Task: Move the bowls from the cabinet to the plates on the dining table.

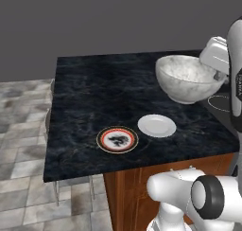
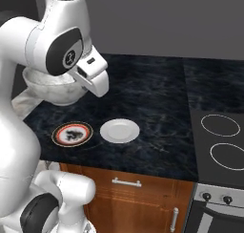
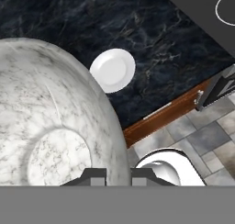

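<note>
Marbled bowl point(image 3: 50, 122), gripped by jaws, hangs above 2 plates point(image 1: 157, 125).

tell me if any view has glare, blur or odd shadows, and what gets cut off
Left base view: flat even light, sharp, no glare on the marbled bowl; no clear shadow under the white plate. Right base view: the arm hides much of the bowl. Hand view: the bowl looms large and is cropped at the left edge, the dining table stays crisp.

Kitchen: stovetop point(image 2: 220, 141), marble counter point(image 2: 152, 98)
</note>
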Robot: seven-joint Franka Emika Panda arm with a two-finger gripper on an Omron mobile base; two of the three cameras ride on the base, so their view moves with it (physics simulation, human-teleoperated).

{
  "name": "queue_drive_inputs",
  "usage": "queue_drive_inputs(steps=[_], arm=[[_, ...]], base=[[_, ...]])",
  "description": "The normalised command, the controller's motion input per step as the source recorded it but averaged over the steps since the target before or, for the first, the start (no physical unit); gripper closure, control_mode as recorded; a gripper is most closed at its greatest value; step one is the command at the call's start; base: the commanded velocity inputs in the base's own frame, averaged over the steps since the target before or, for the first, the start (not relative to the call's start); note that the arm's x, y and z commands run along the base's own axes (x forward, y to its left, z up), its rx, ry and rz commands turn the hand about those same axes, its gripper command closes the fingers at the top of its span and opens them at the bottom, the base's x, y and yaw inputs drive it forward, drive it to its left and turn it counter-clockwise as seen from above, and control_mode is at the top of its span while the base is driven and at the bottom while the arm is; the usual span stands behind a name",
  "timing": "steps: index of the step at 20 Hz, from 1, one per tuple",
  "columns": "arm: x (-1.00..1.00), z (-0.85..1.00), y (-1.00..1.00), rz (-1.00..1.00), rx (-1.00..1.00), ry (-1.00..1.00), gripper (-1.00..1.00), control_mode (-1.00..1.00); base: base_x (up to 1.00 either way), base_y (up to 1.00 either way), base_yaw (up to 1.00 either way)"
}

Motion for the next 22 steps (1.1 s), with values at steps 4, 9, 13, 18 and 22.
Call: queue_drive_inputs(steps=[4,9,13,18,22], arm=[[0.12,-0.39,0.06,0.00,0.00,0.02,1.00,-1.00],[0.10,-0.54,0.17,0.00,0.00,0.06,1.00,-1.00],[0.01,-0.39,0.23,0.01,0.01,0.04,1.00,-1.00],[0.00,-0.16,0.30,0.01,0.01,0.00,1.00,-1.00],[0.00,-0.12,0.31,0.00,0.00,0.02,1.00,-1.00]], base=[[0.00,0.00,0.00],[0.00,0.00,0.00],[0.00,0.00,0.00],[0.00,0.00,0.00],[0.00,0.00,0.00]])
